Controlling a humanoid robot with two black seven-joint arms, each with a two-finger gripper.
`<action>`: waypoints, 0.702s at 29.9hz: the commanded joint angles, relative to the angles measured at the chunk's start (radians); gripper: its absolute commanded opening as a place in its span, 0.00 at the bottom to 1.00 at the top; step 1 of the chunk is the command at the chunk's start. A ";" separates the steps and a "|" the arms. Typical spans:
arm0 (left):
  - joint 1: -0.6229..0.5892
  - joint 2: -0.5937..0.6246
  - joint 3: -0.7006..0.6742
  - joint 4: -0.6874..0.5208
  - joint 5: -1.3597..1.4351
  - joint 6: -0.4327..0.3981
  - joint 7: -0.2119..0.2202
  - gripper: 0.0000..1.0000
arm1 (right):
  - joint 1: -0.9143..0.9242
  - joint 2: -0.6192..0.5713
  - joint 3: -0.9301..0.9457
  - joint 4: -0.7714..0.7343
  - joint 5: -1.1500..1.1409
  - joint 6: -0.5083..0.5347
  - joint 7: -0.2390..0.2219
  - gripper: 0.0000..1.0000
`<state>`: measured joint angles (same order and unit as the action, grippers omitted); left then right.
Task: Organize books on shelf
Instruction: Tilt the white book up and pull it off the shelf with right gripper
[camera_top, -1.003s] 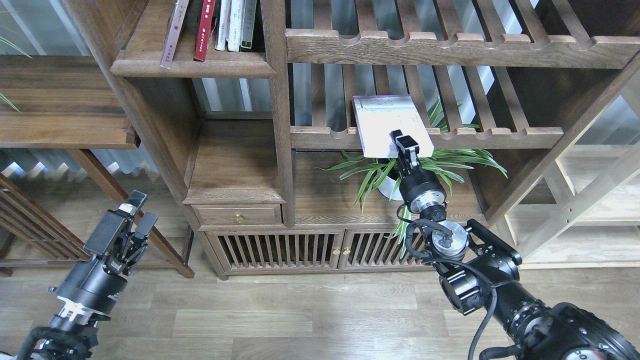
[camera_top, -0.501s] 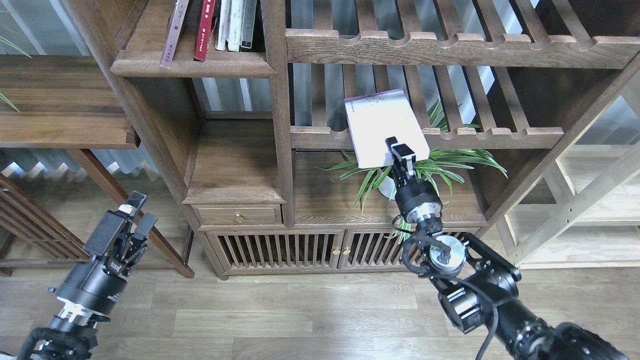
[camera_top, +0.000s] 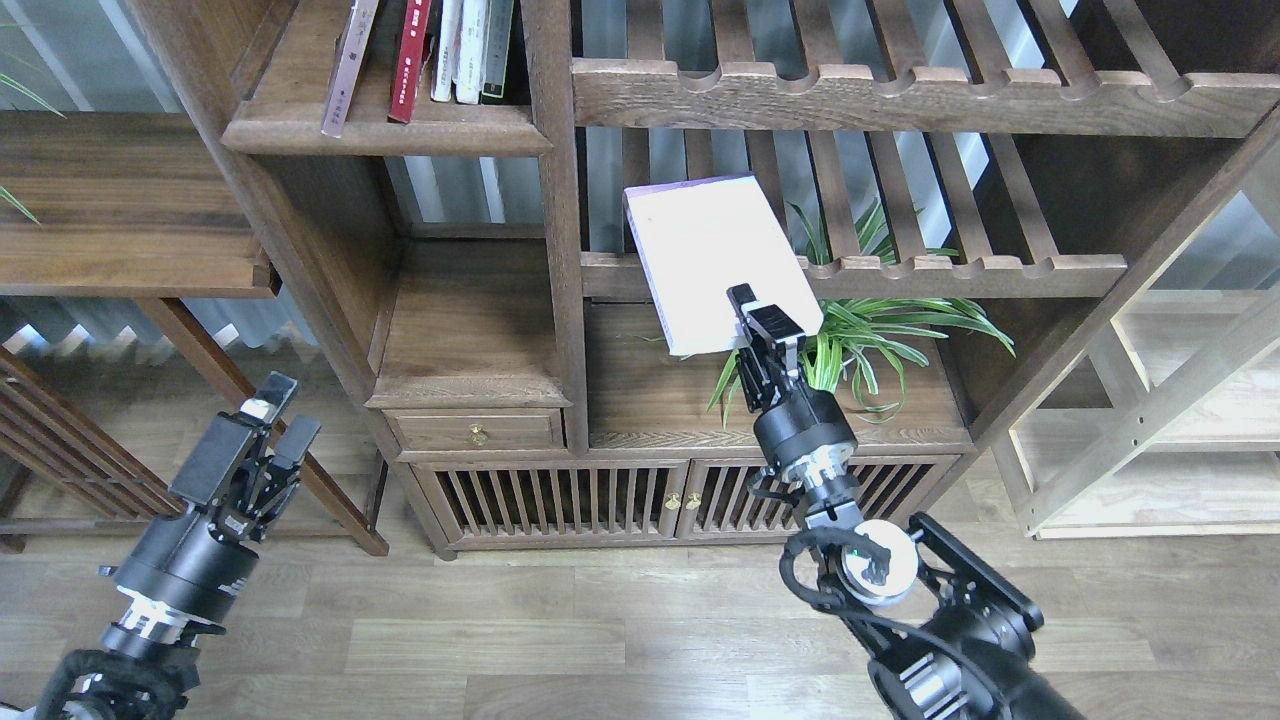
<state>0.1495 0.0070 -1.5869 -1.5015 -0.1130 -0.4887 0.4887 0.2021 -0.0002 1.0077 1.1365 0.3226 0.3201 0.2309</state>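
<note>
A large walnut-coloured bookcase (camera_top: 470, 330) was seen from above, standing on a wooden floor. The right hand (camera_top: 762, 325) was raised in front of the bookcase and was closed on the lower corner of a pale lavender-white book (camera_top: 715, 262). The book was held tilted, its cover facing the camera, in front of the slatted rack with a scalloped front rail (camera_top: 960, 272) in the middle of the bookcase, with its top edge near the central upright post. A potted green plant (camera_top: 880, 335) was placed on the board under that rack, just right of the held book.

At the top left of the bookcase, a solid dark-brown shelf (camera_top: 385, 135) with a rounded front edge was occupied by several books: a leaning maroon-grey book (camera_top: 345, 70), a red book (camera_top: 408, 60) leaning beside it, and pale-spined books (camera_top: 470, 50) standing upright against the post.

The left hand (camera_top: 268, 425) was held low, well to the left of the bookcase, over the floor. Its fingers were seen fully open, with nothing between them.
</note>
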 joint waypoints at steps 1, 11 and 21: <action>-0.005 -0.002 0.024 -0.005 -0.001 0.000 0.000 0.99 | -0.036 0.000 -0.003 0.074 0.000 -0.003 -0.002 0.15; -0.019 0.013 0.079 -0.042 -0.005 0.000 0.000 0.99 | -0.131 0.000 -0.017 0.175 -0.013 0.007 -0.004 0.16; -0.062 0.140 0.172 -0.056 -0.122 0.000 0.000 0.99 | -0.173 0.000 -0.101 0.181 -0.059 0.025 -0.005 0.16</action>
<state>0.0965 0.1182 -1.4345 -1.5526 -0.1938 -0.4887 0.4887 0.0327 0.0000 0.9348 1.3174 0.2826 0.3432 0.2252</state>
